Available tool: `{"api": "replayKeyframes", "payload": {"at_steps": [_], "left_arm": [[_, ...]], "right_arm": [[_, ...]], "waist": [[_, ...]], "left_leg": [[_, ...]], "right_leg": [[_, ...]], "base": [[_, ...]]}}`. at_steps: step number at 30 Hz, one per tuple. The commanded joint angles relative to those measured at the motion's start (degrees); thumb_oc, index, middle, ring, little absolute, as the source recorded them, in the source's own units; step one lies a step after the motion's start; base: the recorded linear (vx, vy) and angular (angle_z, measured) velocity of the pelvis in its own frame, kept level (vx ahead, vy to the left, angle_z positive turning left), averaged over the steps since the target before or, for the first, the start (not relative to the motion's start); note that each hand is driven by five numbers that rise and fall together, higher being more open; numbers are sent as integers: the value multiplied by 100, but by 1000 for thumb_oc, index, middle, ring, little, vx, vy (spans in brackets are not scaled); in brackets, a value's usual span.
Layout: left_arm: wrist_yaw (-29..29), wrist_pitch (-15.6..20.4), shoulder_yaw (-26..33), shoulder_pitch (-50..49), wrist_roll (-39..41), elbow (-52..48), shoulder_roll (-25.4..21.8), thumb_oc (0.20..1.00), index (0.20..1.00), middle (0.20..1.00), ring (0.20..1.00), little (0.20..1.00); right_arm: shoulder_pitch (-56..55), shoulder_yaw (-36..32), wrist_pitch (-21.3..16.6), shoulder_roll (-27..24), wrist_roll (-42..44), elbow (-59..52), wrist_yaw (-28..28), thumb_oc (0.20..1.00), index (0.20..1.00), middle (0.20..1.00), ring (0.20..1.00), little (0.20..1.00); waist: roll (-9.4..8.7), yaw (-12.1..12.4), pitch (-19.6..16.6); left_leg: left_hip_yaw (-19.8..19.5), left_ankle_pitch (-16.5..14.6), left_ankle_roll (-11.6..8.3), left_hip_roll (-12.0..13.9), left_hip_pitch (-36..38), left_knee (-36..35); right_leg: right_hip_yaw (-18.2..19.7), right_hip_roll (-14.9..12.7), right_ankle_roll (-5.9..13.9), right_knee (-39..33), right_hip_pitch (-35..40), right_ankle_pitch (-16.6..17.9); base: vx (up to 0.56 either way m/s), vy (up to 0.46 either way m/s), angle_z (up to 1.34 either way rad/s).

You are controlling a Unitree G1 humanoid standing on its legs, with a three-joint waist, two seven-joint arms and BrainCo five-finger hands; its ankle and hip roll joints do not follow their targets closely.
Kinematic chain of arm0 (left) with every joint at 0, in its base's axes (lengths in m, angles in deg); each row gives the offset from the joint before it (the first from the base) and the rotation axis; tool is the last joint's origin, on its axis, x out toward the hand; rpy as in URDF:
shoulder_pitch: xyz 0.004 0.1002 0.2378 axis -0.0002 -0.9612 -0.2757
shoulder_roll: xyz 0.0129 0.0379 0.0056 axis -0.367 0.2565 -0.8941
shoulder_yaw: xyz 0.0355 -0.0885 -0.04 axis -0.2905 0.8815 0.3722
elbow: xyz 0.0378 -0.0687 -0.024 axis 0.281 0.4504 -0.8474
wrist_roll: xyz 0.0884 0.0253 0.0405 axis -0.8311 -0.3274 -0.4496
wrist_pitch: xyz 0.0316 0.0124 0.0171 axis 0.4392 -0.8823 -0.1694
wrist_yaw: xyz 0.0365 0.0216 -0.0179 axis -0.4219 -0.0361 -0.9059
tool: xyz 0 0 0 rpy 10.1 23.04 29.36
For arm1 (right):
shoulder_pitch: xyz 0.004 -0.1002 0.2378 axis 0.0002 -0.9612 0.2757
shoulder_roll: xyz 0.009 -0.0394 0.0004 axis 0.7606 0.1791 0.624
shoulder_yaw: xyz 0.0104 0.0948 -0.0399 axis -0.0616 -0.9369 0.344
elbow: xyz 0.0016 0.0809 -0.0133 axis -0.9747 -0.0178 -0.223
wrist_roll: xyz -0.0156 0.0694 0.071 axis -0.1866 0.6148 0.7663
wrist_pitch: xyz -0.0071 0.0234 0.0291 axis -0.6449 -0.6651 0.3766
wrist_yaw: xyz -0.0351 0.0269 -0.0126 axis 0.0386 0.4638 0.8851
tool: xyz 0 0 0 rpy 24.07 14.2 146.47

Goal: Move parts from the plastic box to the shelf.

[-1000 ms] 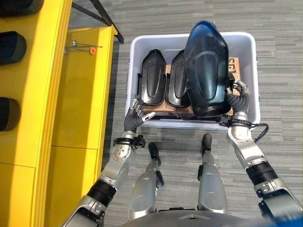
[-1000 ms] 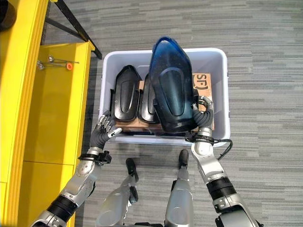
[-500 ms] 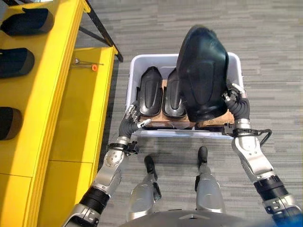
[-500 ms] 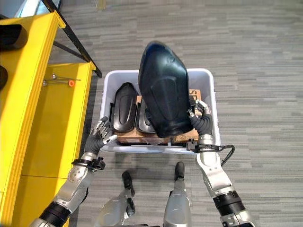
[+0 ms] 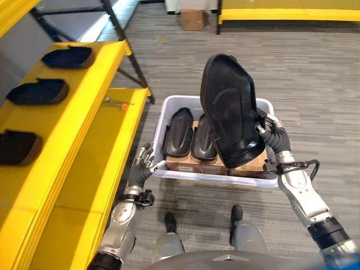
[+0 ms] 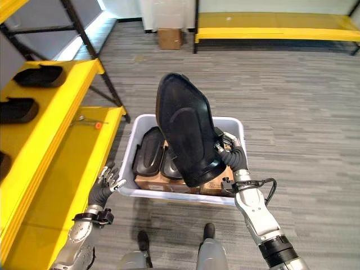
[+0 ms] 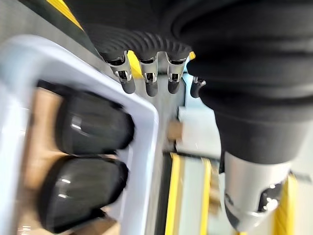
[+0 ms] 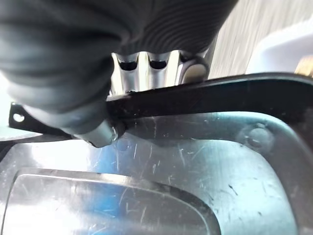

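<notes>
My right hand (image 5: 273, 134) is shut on the right edge of a large black moulded part (image 5: 230, 109), which stands raised and tilted above the white plastic box (image 5: 169, 105). The right wrist view shows the fingers (image 8: 146, 73) and thumb pinching that part's rim (image 8: 205, 93). Two more black parts (image 5: 180, 132) lie side by side in the box on brown cardboard. My left hand (image 5: 144, 166) hovers open at the box's near left corner, holding nothing. The yellow shelf (image 5: 79, 107) on the left carries three black parts (image 5: 68, 56).
A lower yellow shelf level (image 5: 107, 163) holds a small tool with an orange tip (image 5: 122, 104). A black shelf leg (image 5: 132, 56) stands behind the box. A cardboard box (image 5: 193, 18) and a yellow bench (image 6: 281, 22) lie far across the grey floor.
The camera has tilted up, so more floor and shelf show. My right hand has kept its hold and lifted the big part higher over the box. The left hand stays open by the box corner.
</notes>
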Motion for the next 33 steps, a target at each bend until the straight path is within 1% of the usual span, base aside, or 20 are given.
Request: {"api": "replayKeyframes", "payload": {"at_steps": [1, 2, 3, 6, 7, 11, 12, 15, 16, 18, 19, 21, 24, 25, 26, 27, 28, 29, 30, 33], "left_arm": [[151, 151, 113, 440, 103, -66, -241, 1000, 1000, 1000, 1000, 1000], [151, 151, 113, 441, 103, -66, -242, 1000, 1000, 1000, 1000, 1000], [149, 159, 90, 504, 118, -84, -240, 1000, 1000, 1000, 1000, 1000], [150, 162, 18, 649, 65, -159, -276, 1000, 1000, 1000, 1000, 1000], [130, 168, -44, 724, 55, -175, -277, 1000, 1000, 1000, 1000, 1000], [90, 151, -10, 705, 58, -206, -275, 1000, 1000, 1000, 1000, 1000], [69, 183, 23, 735, 52, -243, -330, 1000, 1000, 1000, 1000, 1000], [42, 196, 116, 703, 6, -306, -447, 1000, 1000, 1000, 1000, 1000], [-53, 228, 174, 766, -83, -279, -489, 1000, 1000, 1000, 1000, 1000], [-178, 254, 279, 814, -205, -274, -507, 1000, 1000, 1000, 1000, 1000], [-182, 254, 282, 815, -210, -274, -509, 1000, 1000, 1000, 1000, 1000], [-266, 256, 332, 900, -382, -260, -537, 1000, 1000, 1000, 1000, 1000], [-324, 261, 356, 934, -471, -255, -564, 1000, 1000, 1000, 1000, 1000], [-384, 233, 369, 971, -583, -220, -566, 1000, 1000, 1000, 1000, 1000], [-389, 239, 356, 1010, -599, -172, -551, 1000, 1000, 1000, 1000, 1000], [-394, 255, 362, 1037, -607, -155, -520, 1000, 1000, 1000, 1000, 1000], [-399, 262, 360, 1067, -603, -144, -488, 1000, 1000, 1000, 1000, 1000], [-407, 265, 331, 1111, -631, -121, -432, 1000, 1000, 1000, 1000, 1000], [-407, 266, 330, 1112, -631, -119, -429, 1000, 1000, 1000, 1000, 1000], [-385, 290, 292, 1148, -691, -27, -353, 1000, 1000, 1000, 1000, 1000]], "right_arm": [[255, -258, -415, -46, 120, -569, -15, 200, 200, 200, 200, 200], [255, -259, -415, -45, 120, -570, -15, 200, 200, 200, 200, 200], [244, -276, -395, -46, 72, -571, -38, 200, 200, 200, 200, 200], [142, -372, -341, 28, 51, -544, -103, 200, 200, 200, 200, 200], [48, -415, -296, 126, 104, -536, -134, 200, 200, 200, 200, 200], [-102, -480, -267, 237, 160, -512, -139, 200, 200, 200, 200, 200], [-165, -515, -231, 310, 199, -477, -164, 200, 200, 200, 200, 200], [-132, -485, -188, 417, 207, -447, -142, 200, 200, 200, 200, 200], [15, -396, -150, 515, 158, -311, -147, 200, 200, 200, 200, 200], [208, -293, -108, 652, 140, -208, -168, 200, 200, 200, 200, 200], [215, -290, -110, 658, 138, -202, -169, 200, 200, 200, 200, 200], [257, -209, -64, 776, 122, -100, -190, 200, 200, 200, 200, 200], [270, -176, -44, 816, 114, -81, -199, 200, 200, 200, 200, 200], [211, -142, -50, 868, 203, -115, -162, 200, 200, 200, 200, 200], [177, -140, -66, 867, 217, -171, -126, 200, 200, 200, 200, 200], [151, -152, -76, 850, 242, -187, -104, 200, 200, 200, 200, 200], [156, -136, -89, 844, 267, -178, -85, 200, 200, 200, 200, 200], [139, -167, -117, 827, 317, -212, -59, 200, 200, 200, 200, 200], [140, -167, -118, 825, 318, -211, -58, 200, 200, 200, 200, 200], [186, -169, -201, 814, 389, -183, -3, 200, 200, 200, 200, 200]], "waist": [[-428, -184, 69], [-428, -188, 72], [-464, -215, 83], [-477, -290, 131], [-449, -286, 141], [-467, -257, 129], [-527, -198, 124], [-651, -82, 12], [-772, 40, -66], [-915, 181, -142], [-932, 177, -146], [-991, 234, -185], [-995, 238, -174], [-960, 176, -159], [-930, 67, -149], [-898, 46, -131], [-859, -1, -96], [-788, -128, -15], [-785, -127, -12], [-817, -369, 100]], "left_leg": [[734, 1102, -701, 517, 7, 293], [729, 1098, -700, 516, 4, 300], [879, 927, -771, 548, 20, 557], [998, 389, -710, 620, 48, 1120], [932, 141, -645, 502, 38, 1120], [892, -40, -579, 341, 61, 1193], [848, -256, -513, 154, -16, 1399], [796, -549, -385, -100, -145, 1580], [766, -721, -272, -333, -272, 1668], [703, -1010, -23, -715, -422, 1795], [710, -1018, -9, -738, -428, 1797], [650, -1099, 221, -1108, -358, 1635], [662, -1055, 314, -1250, -246, 1394], [551, -1000, 431, -1450, -23, 1015], [455, -954, 465, -1522, 94, 823], [491, -803, 513, -1554, 161, 663], [448, -788, 508, -1546, 253, 583], [346, -769, 487, -1509, 419, 435], [346, -771, 481, -1504, 425, 432], [45, -782, 449, -1584, 618, 289]], "right_leg": [[-308, -569, 225, -147, 538, -85], [-313, -571, 226, -151, 545, -84], [-391, -675, 278, -105, 618, -132], [-661, -924, 332, -10, 718, -52], [-757, -1104, 419, 25, 846, 14], [-900, -1350, 519, 37, 1087, 118], [-1070, -1600, 650, -146, 1437, 310], [-1211, -1888, 808, -322, 1600, 707], [-1334, -2092, 945, -468, 1711, 1039], [-1394, -2413, 1088, -383, 1701, 1541], [-1386, -2438, 1105, -379, 1691, 1552], [-1399, -2719, 1153, 56, 1592, 2166], [-1329, -2792, 1170, 282, 1480, 2252], [-930, -2661, 1109, 632, 1291, 2148], [-589, -2348, 1016, 725, 1108, 1925], [-439, -2110, 822, 742, 893, 1781], [-335, -1857, 726, 775, 734, 1492], [-187, -1332, 560, 720, 331, 938], [-189, -1328, 554, 727, 333, 929], [594, -420, 500, 19, -201, 851]], "base": [[-89, -80, 155], [-52, -88, 168], [-32, -37, 125], [-36, 51, 94], [73, 227, 97], [88, 174, 49], [118, 229, 45], [148, 291, 49], [146, 320, 44], [143, 345, 24], [129, 299, 53], [120, 293, 57], [84, 225, 40], [129, 247, 40], [128, 311, 19], [93, 186, 45], [118, 136, 55], [121, 68, 39], [97, 21, 40], [91, -37, 57]]}}
